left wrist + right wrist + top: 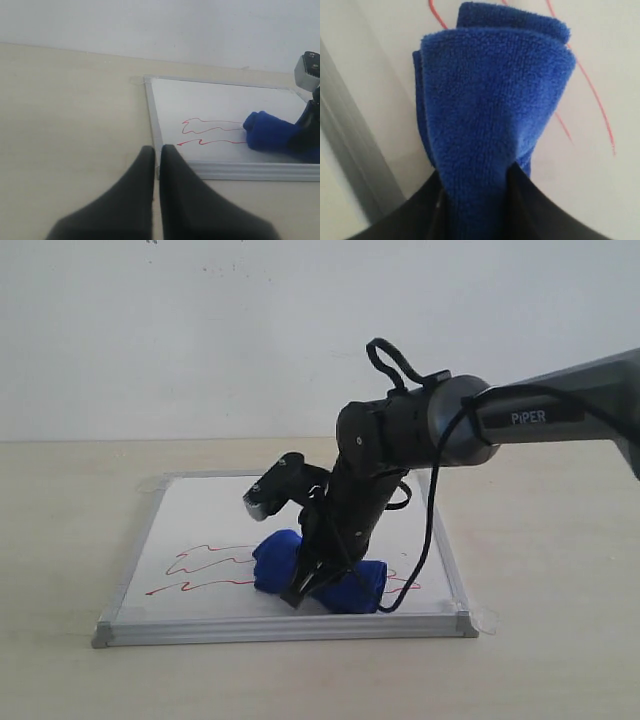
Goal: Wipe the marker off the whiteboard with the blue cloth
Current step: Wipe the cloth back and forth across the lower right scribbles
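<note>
The whiteboard [210, 510] lies flat on the table, its silver frame toward me. Red marker squiggles [200, 565] run across its left half, and a short red trace [405, 583] shows right of the cloth. The blue cloth [275, 558] rests bunched on the board's front middle. My right gripper [305, 590] is shut on the blue cloth [485, 100], pressing it to the board; marker lines [597, 112] show beside it. My left gripper [157, 150] is shut and empty, held up well short of the whiteboard, pointing nearly level toward it, with the marker [210, 132] and cloth [270, 132] beyond.
The beige table [60, 540] surrounds the board, with a white wall behind. Clear tape tabs [148, 483] hold the board's corners. The right arm's black cable [432, 530] hangs down over the board's right side.
</note>
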